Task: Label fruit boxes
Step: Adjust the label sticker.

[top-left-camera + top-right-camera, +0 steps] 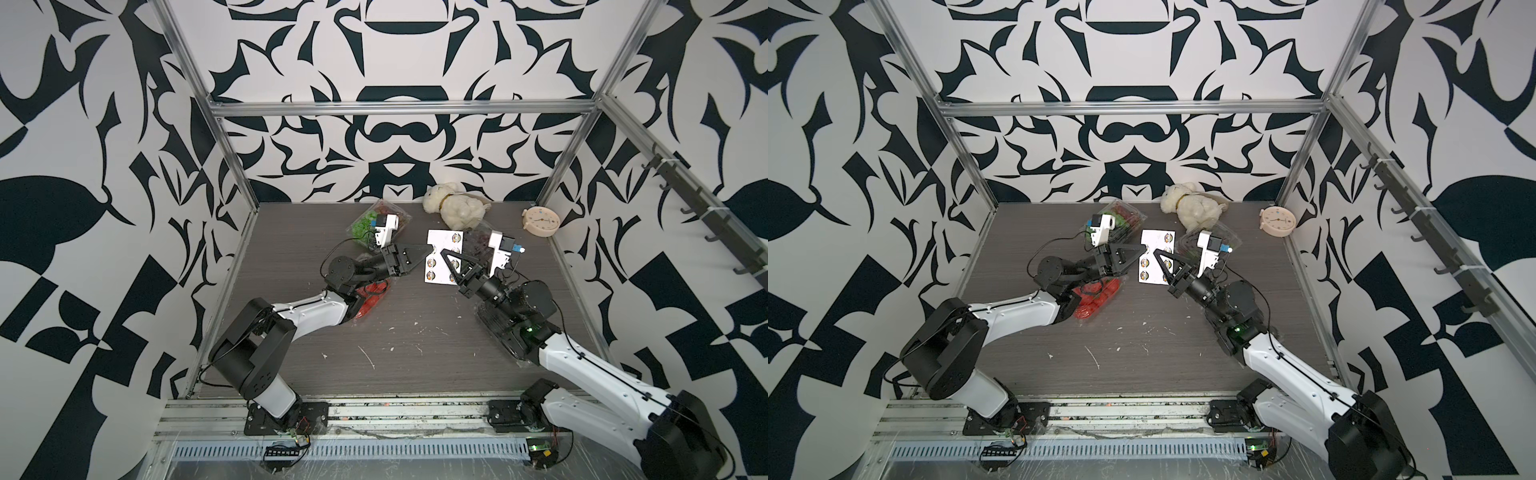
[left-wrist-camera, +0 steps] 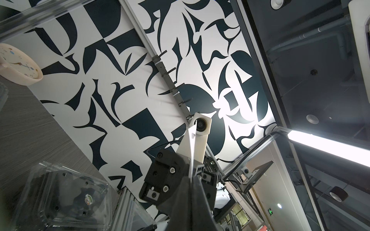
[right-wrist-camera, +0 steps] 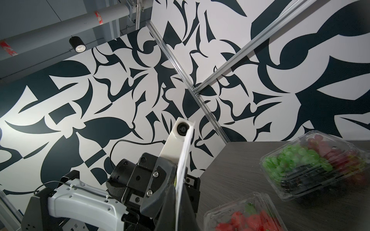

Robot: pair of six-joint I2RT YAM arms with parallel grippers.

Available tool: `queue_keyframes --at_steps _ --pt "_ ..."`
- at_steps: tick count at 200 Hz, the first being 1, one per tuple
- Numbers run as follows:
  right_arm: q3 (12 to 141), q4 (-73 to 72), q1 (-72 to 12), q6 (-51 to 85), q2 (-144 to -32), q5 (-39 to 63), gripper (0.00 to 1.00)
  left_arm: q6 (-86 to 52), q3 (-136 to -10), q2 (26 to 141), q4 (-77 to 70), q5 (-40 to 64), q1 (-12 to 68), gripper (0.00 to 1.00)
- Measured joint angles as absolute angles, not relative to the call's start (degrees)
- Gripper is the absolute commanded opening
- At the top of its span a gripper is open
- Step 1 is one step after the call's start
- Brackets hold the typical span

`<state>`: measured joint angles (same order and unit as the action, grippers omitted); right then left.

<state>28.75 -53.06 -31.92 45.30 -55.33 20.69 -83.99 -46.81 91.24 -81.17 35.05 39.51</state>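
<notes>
Item: sticker sheet (image 1: 439, 259), white, round labels; held off table (image 1: 415, 353) btwn both arms. L gripper (image 1: 428, 248) clamped on one edge, R gripper (image 1: 445, 254) clamped on opp. side, prob. to keep sheet taut for peeling.
Grape box (image 1: 368, 220) far L; 2nd grape box (image 1: 476, 245) behind sheet; strawberry box (image 1: 372, 303) under L arm; clear plastic box (image 2: 60, 186) nr R arm, w/ round sticker (image 2: 88, 199) on lid.
Label print: illegible.
</notes>
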Motion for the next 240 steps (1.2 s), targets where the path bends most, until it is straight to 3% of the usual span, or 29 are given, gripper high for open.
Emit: queue_keyframes --at_steps 41,67,91,103,133,152,161,178,196,240 --pt "28.73 -54.06 -32.08 45.36 -55.64 20.71 0.00 -84.14 -46.89 91.42 -81.14 35.14 39.53 0.00" --pt "28.73 -54.00 -32.12 45.63 -55.70 20.71 0.16 -84.07 -46.89 91.42 -81.14 35.20 39.53 0.00" --pt "28.75 -52.71 -32.36 45.76 -55.70 20.95 0.18 -84.03 -46.89 91.42 -81.17 35.62 39.68 0.00" --pt "28.75 -51.88 -32.36 45.76 -55.70 21.23 0.16 -84.03 -46.89 91.42 -81.17 35.83 39.72 0.00" --pt "28.75 -50.76 -32.36 45.56 -55.61 21.65 0.00 -84.01 -46.89 91.39 -81.08 36.14 39.72 0.00" --pt "28.75 -50.43 -32.36 45.47 -55.46 21.74 0.00 -84.01 -46.92 91.42 -81.06 36.32 39.72 0.00" --pt "28.75 -50.39 -32.36 45.47 -55.44 21.78 0.00 -84.01 -46.92 91.42 -81.06 36.38 39.72 0.10" --pt "28.75 -50.37 -32.36 45.47 -55.44 21.87 0.00 -84.01 -47.11 91.46 -81.01 36.49 39.72 0.22" --pt "28.75 -50.30 -32.36 45.47 -55.44 22.02 0.00 -84.31 -47.53 91.55 -81.08 36.91 39.88 0.21" --pt "28.75 -50.46 -32.40 45.50 -55.44 22.02 0.00 -84.25 -47.66 91.57 -80.75 37.04 39.92 0.06"
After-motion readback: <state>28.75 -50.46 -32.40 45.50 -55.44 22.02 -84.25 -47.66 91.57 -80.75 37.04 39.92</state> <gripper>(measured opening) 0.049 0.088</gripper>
